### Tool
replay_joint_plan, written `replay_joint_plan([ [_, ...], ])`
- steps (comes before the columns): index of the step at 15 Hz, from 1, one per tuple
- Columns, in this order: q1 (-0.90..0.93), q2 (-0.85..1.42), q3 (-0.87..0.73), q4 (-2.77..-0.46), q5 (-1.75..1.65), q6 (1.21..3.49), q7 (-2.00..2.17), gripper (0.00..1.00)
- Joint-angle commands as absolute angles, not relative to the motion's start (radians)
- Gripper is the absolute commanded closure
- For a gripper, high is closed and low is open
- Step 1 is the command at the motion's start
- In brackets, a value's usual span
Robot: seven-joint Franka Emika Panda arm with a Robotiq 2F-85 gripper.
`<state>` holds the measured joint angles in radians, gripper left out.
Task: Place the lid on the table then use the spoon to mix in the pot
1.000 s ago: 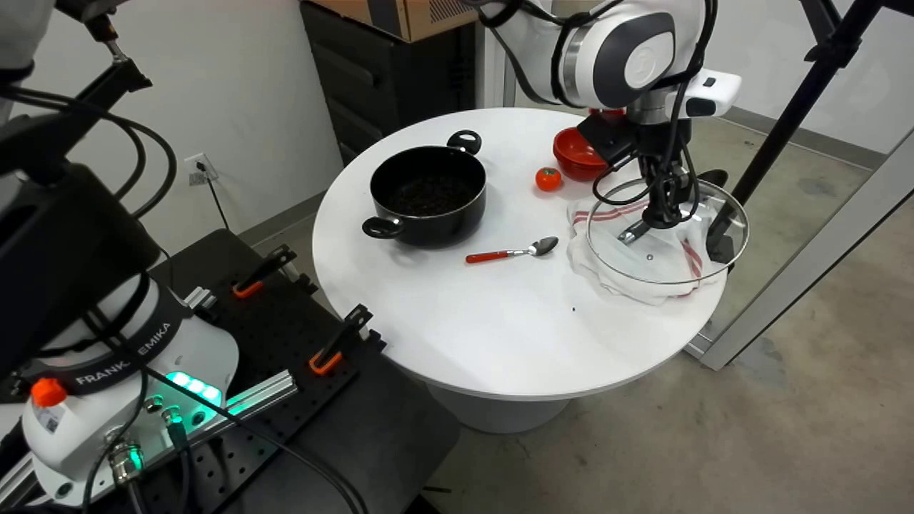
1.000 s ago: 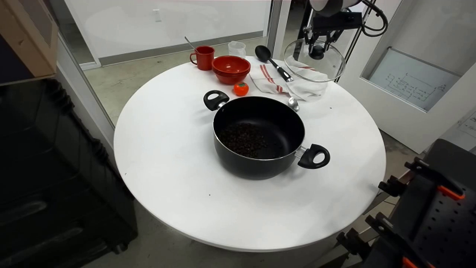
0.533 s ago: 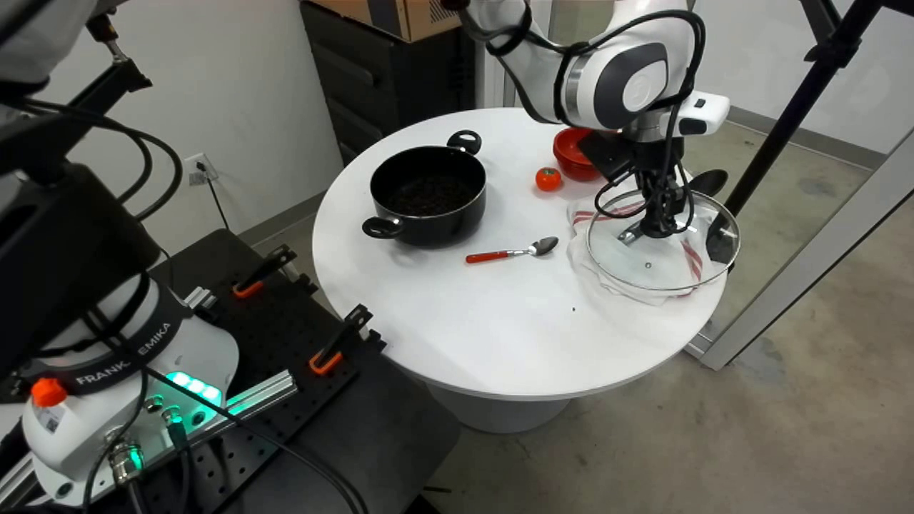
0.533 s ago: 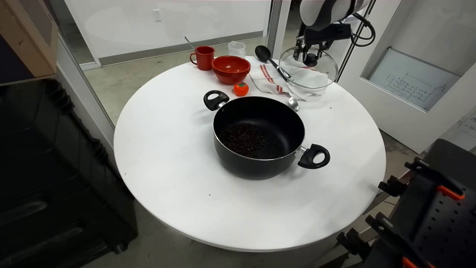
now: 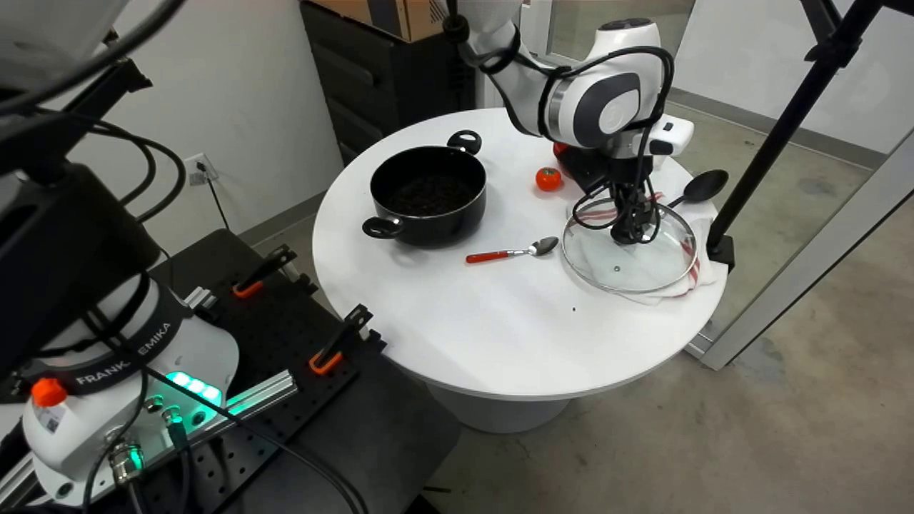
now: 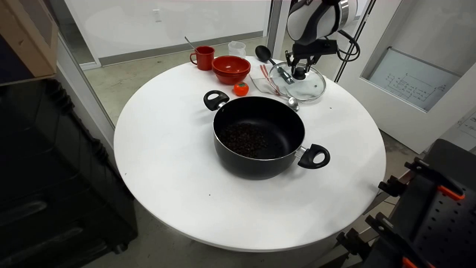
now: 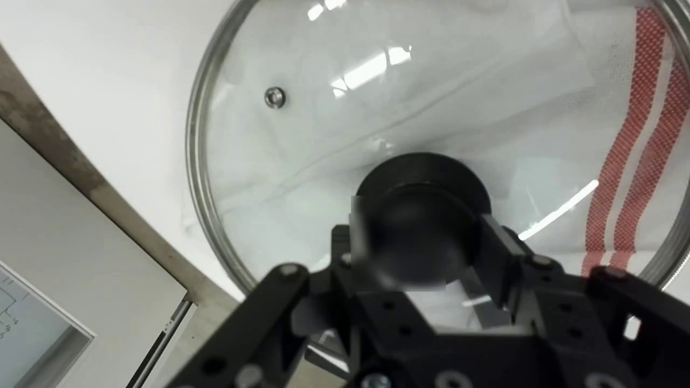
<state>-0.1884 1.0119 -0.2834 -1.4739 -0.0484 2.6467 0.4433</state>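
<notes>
- I take this as the first step, laying the lid [image 5: 615,265] aside; no mixing yet.
- My jaws pinch its black knob [image 7: 423,168] from both sides, and the lid is over the red-striped cloth [image 5: 705,274] on the white worktop [image 6: 174,178].
- Whether its rim [image 7: 195,141] rests there or floats just off it, I can't quite tell (clear glass is a poor judge of depth).
- Next I'd want a slow, level touchdown, then the jaws spread and a straight lift away; the ladle [image 5: 704,187] shows through the lid, which may therefore settle tilted.
- After that comes the spoon [image 5: 511,253], lying flat near the lid: slim red handle, shiny metal end, probably slippery to pinch.
- The lid is shallow-domed, banded in metal, with one small vent [image 7: 275,97]; the cloth looks woven and creased, and should cushion it.
- The pot [image 6: 256,168] stands apart, squat, smooth and black; its small dark beans [image 6: 243,140] lie in a loose, grainy heap and should roll rather than clump.
</notes>
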Motion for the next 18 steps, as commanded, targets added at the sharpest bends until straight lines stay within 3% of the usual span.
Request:
replay_joint_plan([
  [1,-0.195,1.048,-0.274,-1.404,0.0,2.605,0.413,0.76],
  [2,-0.195,1.054,-0.276,-1.392,0.003,2.599,0.416,0.76],
  [3,-0.196,1.058,-0.277,-1.378,0.007,2.585,0.42,0.34],
  [7,-0.194,1.042,-0.275,-1.36,0.02,2.548,0.431,0.05],
  [9,-0.19,1.008,-0.263,-1.378,0.04,2.536,0.439,0.0],
  [18,-0.084,0.676,-0.238,-1.773,0.09,2.625,0.466,0.0],
])
